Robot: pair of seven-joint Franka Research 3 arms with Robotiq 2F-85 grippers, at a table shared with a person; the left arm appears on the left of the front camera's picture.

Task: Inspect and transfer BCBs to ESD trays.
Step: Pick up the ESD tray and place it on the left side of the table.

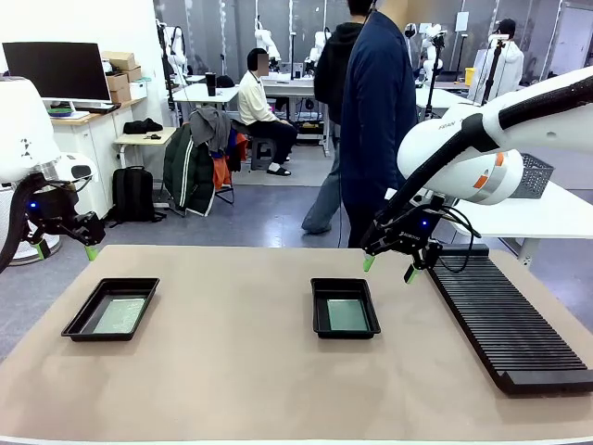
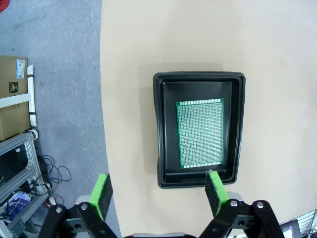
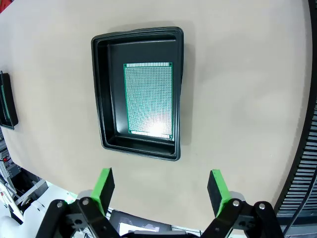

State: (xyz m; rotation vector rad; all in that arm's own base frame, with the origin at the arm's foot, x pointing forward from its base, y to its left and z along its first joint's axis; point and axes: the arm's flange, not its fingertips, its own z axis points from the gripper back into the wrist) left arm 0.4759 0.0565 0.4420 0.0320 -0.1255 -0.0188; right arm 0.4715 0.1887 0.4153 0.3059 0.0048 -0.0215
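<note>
Two BCBs lie flat, one in each tray: left tray, middle tray. Left gripper and right gripper hover empty, jaws apart. Best move: keep clear, check each board sits level.

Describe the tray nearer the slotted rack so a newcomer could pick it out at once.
Start from the long black ribbed rack along the right side of the tan table. Just left of it, near the table's middle, lies a shallow black tray holding a pale-green board. The other tray sits far off by the left edge.
</note>
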